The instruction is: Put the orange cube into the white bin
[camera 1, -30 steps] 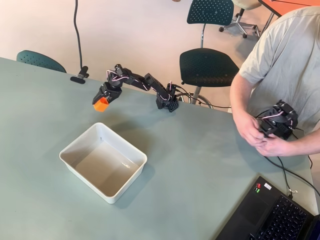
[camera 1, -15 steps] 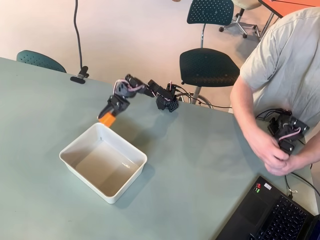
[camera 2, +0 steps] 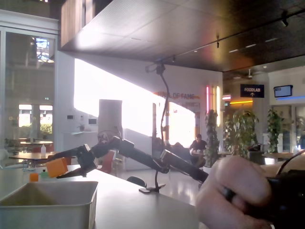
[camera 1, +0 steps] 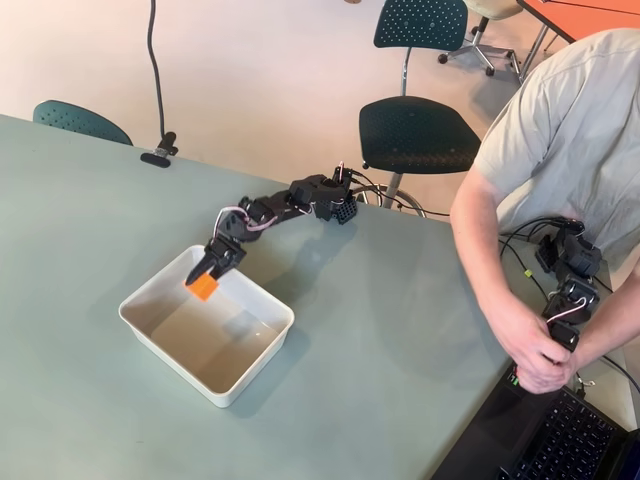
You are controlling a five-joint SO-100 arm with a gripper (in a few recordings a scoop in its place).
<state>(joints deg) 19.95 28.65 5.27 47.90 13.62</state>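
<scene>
Orange cube (camera 1: pixel 203 288) sits clamped between the gripper's (camera 1: pixel 208 277) two fingers, left of centre in the overhead view, hanging over the upper-left part of the white bin (camera 1: pixel 255 355) and clear of its floor. Fixed view agrees: cube (camera 2: pixel 56 167) at left of frame, held above the bin's rim (camera 2: pixel 47 185), not touching it.

Handling, as a judgement: cube looks like hard, smooth plastic, light and stiff, not fragile. Flat opposite faces are the natural place to pinch; the smooth faces could slip if the grip is off-centre or on an edge. A short drop into the bin should do it no harm, though it may bounce or skid on the smooth pale floor. Bin is shallow, thin-walled, probably light enough to shift if bumped.

Writing: none legible on cube, bin or arm. Right of frame in the fixed view, a dark hanging sign (camera 2: pixel 251 90) reads "FOODLAB"; orange wall lettering (camera 2: pixel 177 96) at centre is only partly readable, ending "OF FAME".
</scene>
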